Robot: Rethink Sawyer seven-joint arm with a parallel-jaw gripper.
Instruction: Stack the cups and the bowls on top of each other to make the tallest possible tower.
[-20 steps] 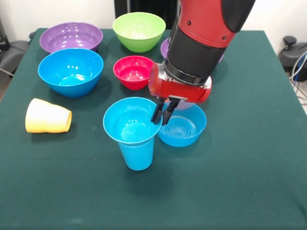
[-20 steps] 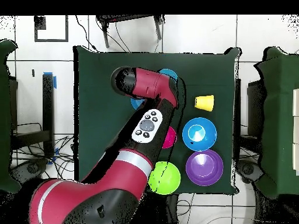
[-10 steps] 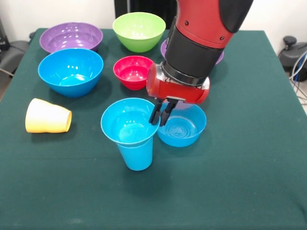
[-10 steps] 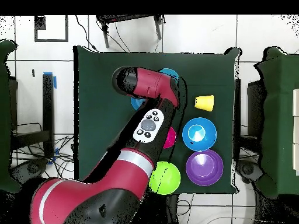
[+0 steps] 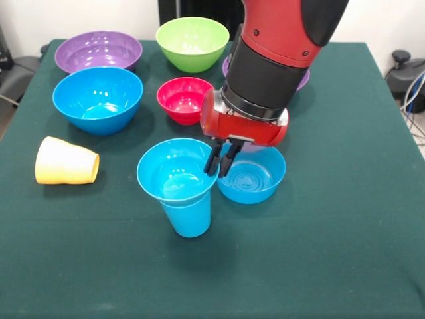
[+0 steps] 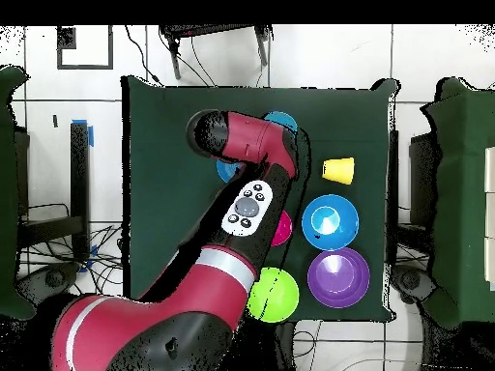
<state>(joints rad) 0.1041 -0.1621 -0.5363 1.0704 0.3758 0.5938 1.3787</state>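
Observation:
A sky-blue cup stands upright near the table's front, with a small blue bowl nested in its mouth, forming a short tower. My gripper comes down from above and is shut on this bowl's right rim. In the overhead view the arm covers the gripper, and only an edge of the tower shows. A second blue bowl sits on the table just right of the tower. The pale yellow cup lies on its side at the left. The orange bowl is out of view.
A large blue bowl, a purple bowl, a lime green bowl and a pink-red bowl stand behind the tower. Another purple bowl is mostly hidden behind the arm. The table is covered in dark green cloth.
My gripper has shifted slightly to the picture's left in the front view, and the blue bowl has moved with it, while the cup's base has stayed in place.

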